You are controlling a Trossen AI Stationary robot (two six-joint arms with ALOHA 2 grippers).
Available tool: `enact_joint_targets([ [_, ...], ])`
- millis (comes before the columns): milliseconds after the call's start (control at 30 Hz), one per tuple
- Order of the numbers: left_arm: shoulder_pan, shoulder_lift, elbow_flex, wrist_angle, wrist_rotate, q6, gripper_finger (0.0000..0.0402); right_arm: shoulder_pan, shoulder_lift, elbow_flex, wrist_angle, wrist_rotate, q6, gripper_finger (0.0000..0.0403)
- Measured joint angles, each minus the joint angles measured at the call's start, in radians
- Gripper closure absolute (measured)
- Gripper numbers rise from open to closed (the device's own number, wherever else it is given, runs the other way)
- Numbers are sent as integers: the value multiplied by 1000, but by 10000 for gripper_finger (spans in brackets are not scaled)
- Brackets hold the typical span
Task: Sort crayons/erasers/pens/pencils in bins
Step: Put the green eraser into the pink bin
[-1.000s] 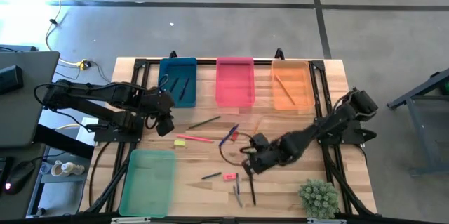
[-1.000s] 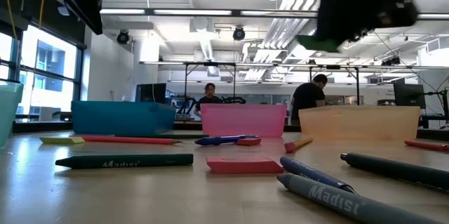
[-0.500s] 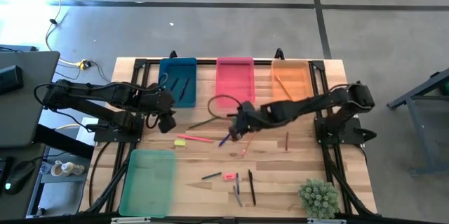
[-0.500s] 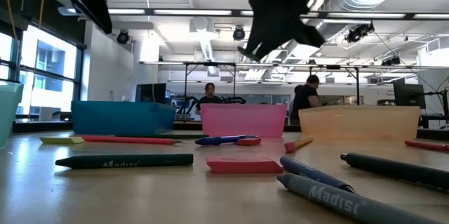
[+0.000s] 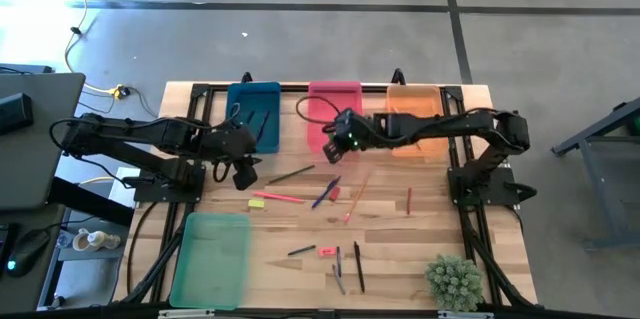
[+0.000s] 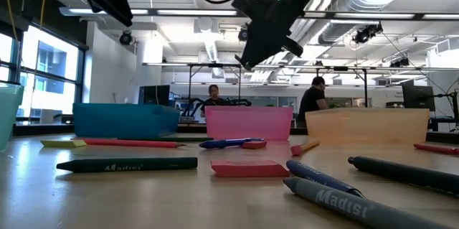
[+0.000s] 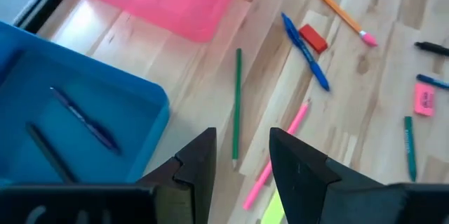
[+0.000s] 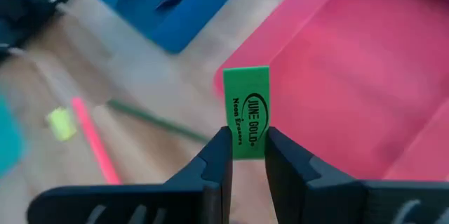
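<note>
Green eraser (image 8: 246, 112) is pinched at its lower end between the right gripper (image 8: 243, 155) fingers, jaws nearly closed on it, most of the block standing clear above the tips w/ its printed face visible. It's held in the air at the near edge of the pink bin (image 8: 365, 76), approx. over the rim; the bin shows nothing in it. Judged light, small, rubbery: some give under the pads, grippy rather than slippery, not fragile, so a light pinch should do. Grip is low on the block, so tilt is possible if bumped; a hold nearer mid-length would be steadier. Left gripper (image 7: 242, 157) is held above the table beside the blue bin (image 7: 84, 112), jaws part open, nothing between them; two pens are seen inside that bin. Table (image 5: 420, 249) is pale wood planks, flat, prob. moderate friction. Loose on it: green pencil (image 7: 237, 101), pink pencil (image 7: 277, 154), blue pen (image 7: 305, 52), red eraser-like block (image 7: 313, 39) touching the pen, orange pencil (image 7: 333, 6), pink eraser (image 7: 424, 100). Orange bin (image 5: 416, 117) holds one pencil; green bin (image 5: 212, 259) sits at the near left corner. Small plant (image 5: 455, 281) at the near right corner. Room behind: open lab, ceiling ducting, benches, two persons far off, well apart from the arms.
</note>
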Motion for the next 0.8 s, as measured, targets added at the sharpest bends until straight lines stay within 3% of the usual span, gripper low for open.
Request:
enact_joint_targets([
  [367, 0, 25, 0, 1, 8, -270, 282, -173, 25, 0, 49, -28, -441, 350],
  [500, 0, 42, 1, 9, 6, -360, 282, -223, 58, 0, 66, -117, -533, 350],
  [800, 0, 125, 1, 61, 3, -396, 282, -268, 142, 0, 80, -181, -645, 350],
])
